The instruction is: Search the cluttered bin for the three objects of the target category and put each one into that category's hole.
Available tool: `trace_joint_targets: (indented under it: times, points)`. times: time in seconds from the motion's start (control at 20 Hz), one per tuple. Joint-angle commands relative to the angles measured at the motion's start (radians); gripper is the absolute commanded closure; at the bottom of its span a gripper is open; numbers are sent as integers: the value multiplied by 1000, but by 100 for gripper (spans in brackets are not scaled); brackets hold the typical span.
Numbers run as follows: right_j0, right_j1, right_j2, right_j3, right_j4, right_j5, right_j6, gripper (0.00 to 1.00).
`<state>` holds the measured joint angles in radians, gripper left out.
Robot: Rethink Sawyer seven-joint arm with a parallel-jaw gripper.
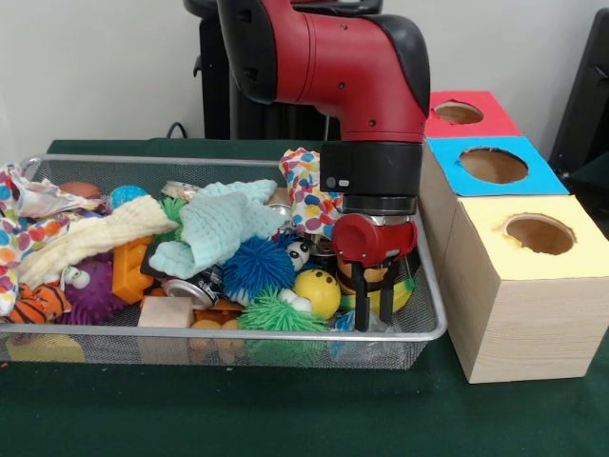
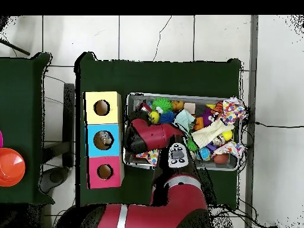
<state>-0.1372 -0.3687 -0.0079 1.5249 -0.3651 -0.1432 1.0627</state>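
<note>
The wire-mesh bin [image 1: 433, 319] stands on the green table and is full of clutter; it also shows in the overhead view [image 2: 178, 97]. Two crinkly white plastic bags with orange, red and blue print lie at its left end, one at the back [image 1: 33, 198] and one nearer [image 1: 11, 252]. In the overhead view they lie at the right end [image 2: 238, 149] [image 2: 234, 108]. My gripper [image 1: 373, 319] points down at a slant into the bin's right end, beside a yellow ball [image 1: 317, 290]. Its fingers [image 1: 361, 303] stand slightly apart with nothing clearly held. I see a third such bag at the back, just left of my gripper.
Three wooden boxes with round holes stand right of the bin: yellow top [image 1: 533, 238], blue top [image 1: 490, 167], red top [image 1: 466, 114]. A polka-dot bag [image 1: 306, 190], a mint cloth [image 1: 224, 224], a pale yellow cloth [image 1: 90, 236], spiky balls and cans fill the bin.
</note>
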Motion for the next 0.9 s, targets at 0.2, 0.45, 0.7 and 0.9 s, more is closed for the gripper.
trace_joint_targets:
  times: [0.2, 0.45, 0.7, 0.9]
  points:
    - [-42, 78, 94, -26, -77, 64, 104, 0]
    - [-14, 96, 66, -31, -56, 42, 127, 0]
    - [-33, 69, 71, -4, -71, 40, 125, 0]
    - [-32, 78, 68, -7, -73, 28, 126, 0]
